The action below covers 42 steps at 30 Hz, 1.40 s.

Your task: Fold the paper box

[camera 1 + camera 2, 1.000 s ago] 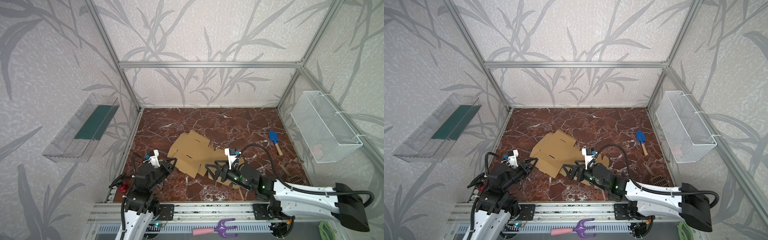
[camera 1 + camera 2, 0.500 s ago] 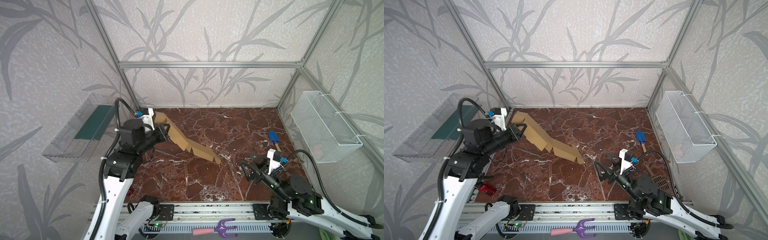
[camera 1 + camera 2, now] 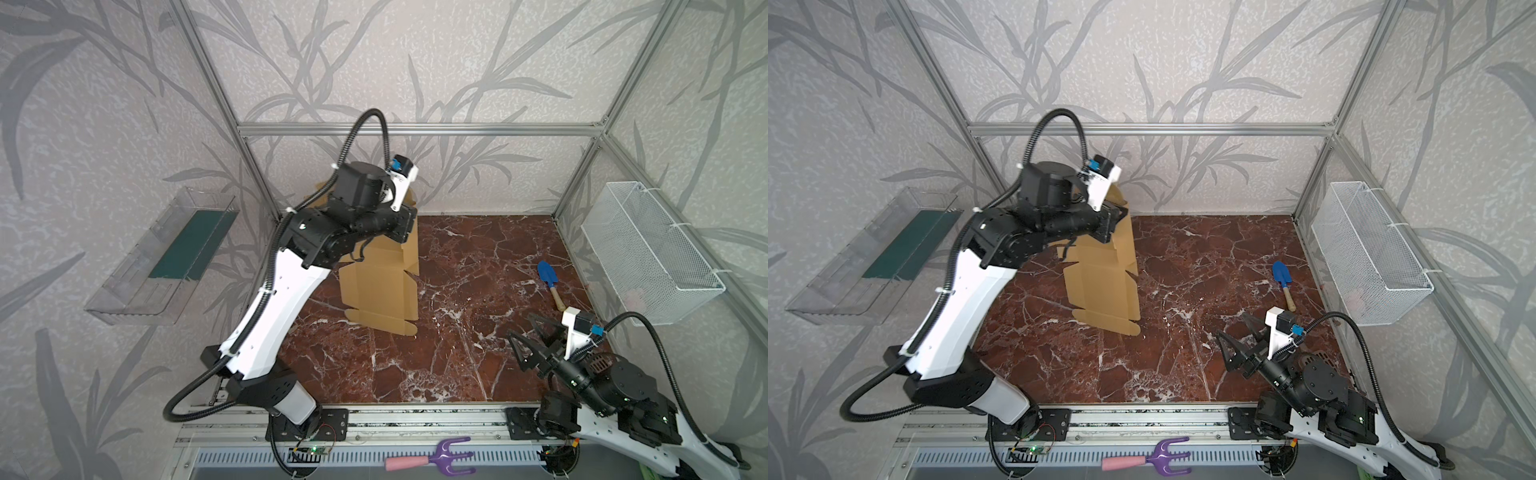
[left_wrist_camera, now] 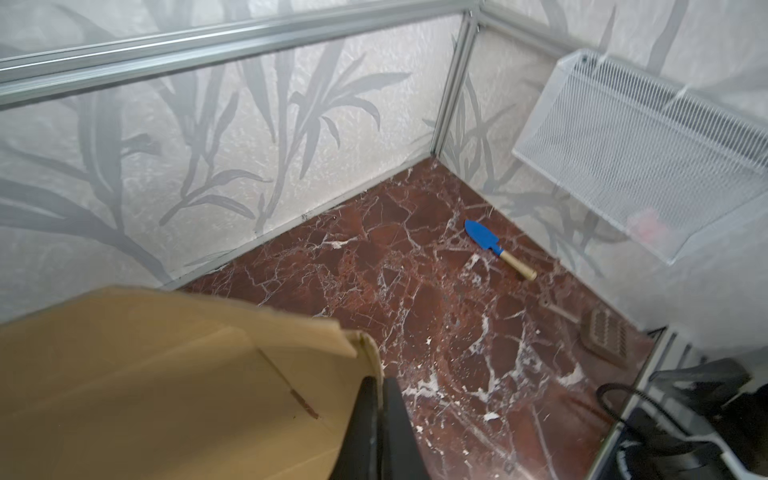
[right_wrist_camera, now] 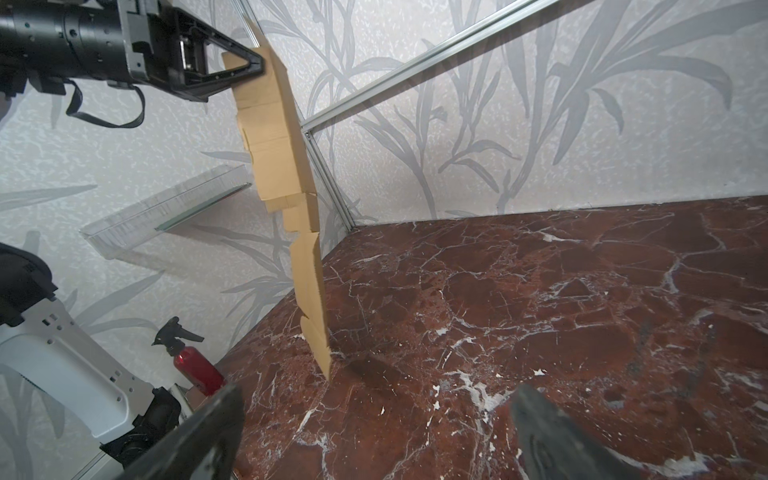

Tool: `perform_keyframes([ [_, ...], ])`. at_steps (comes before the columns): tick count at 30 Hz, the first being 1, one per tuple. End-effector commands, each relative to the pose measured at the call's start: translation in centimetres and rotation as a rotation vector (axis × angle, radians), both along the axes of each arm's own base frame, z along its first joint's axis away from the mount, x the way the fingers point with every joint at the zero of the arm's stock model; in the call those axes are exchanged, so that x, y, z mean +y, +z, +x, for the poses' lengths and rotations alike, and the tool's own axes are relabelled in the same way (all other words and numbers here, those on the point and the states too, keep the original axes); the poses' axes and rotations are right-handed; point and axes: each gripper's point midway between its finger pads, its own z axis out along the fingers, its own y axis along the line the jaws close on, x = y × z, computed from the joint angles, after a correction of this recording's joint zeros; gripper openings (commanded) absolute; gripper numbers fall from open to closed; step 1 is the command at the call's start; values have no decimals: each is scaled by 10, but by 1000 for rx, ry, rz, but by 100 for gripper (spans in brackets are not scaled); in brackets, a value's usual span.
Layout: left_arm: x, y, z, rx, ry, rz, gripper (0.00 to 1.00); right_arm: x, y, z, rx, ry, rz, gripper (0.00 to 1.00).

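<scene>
**Hanging flat from one raised arm**

Reaching high toward the back wall, the left arm stood bent at the elbow with its forearm slanting up, and the left gripper (image 5: 232, 72) was pinched tight on the top edge of the paper box (image 3: 380, 286). The cardboard was still an unfolded sheet — it hung nearly upright from that grip, its lowest tab down at the marble floor (image 3: 457, 353); whether it touched there could not be told. In the left wrist view the two dark fingers (image 4: 397, 432) lay pressed together over the sheet's edge.

The right arm lay low, well apart from the paper box on its right and nearer the front rail. Its forearm was nearly flat above the floor, and the right gripper (image 3: 536, 345) pointed back toward the sheet with its jaws spread wide and nothing between them.

Counted around the paper box:
- one blue trowel (image 3: 548, 280) on the floor to its right, beyond the right gripper
- one white wire basket (image 3: 648, 253) on the wall farther right
- one clear shelf (image 3: 166, 257) on the wall to its left
- one purple hand rake (image 3: 432, 457) with a pink handle — in front, past the rail
- one red spray bottle (image 5: 195, 361) low beside the left arm's base
</scene>
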Motion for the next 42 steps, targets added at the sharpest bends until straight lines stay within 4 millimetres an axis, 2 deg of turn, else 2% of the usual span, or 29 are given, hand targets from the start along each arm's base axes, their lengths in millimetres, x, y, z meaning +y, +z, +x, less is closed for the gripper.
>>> perform_keyframes([
  [1, -7, -59, 6, 28, -51, 293, 0, -12, 0, 0, 12, -29, -17, 99],
  [7, -49, -111, 22, 101, -123, 364, 0, -24, 1, 0, 14, -66, -48, 99],
  [12, -82, -154, 26, 188, -194, 379, 0, -37, 5, 6, -1, -137, -65, 99],
  [17, -106, -195, 26, 229, -231, 445, 0, -45, 16, 13, -63, -207, -103, 99],
  [21, -116, -226, 18, 215, -248, 543, 0, -42, 22, 17, -91, -232, -94, 99],
  [26, -112, -264, 5, 176, -244, 695, 0, -26, 26, 13, -104, -156, -26, 99],
  [28, -110, -276, -4, 181, -254, 731, 3, -21, 26, 10, -116, -122, -28, 99],
  [30, -110, -287, -13, 173, -266, 775, 9, -26, 23, 11, -76, -143, 15, 99],
  [32, -107, -296, -20, 153, -253, 823, 14, -39, 15, 18, 4, -226, 76, 99],
  [37, -103, -302, -35, 168, -264, 805, 20, -47, 15, 22, 49, -284, 47, 99],
  [39, -102, -297, -40, 166, -273, 776, 27, -45, 17, 23, 53, -287, -5, 99],
  [42, -100, -278, -46, 147, -263, 723, 41, -37, 8, 27, 98, -294, -89, 100],
])
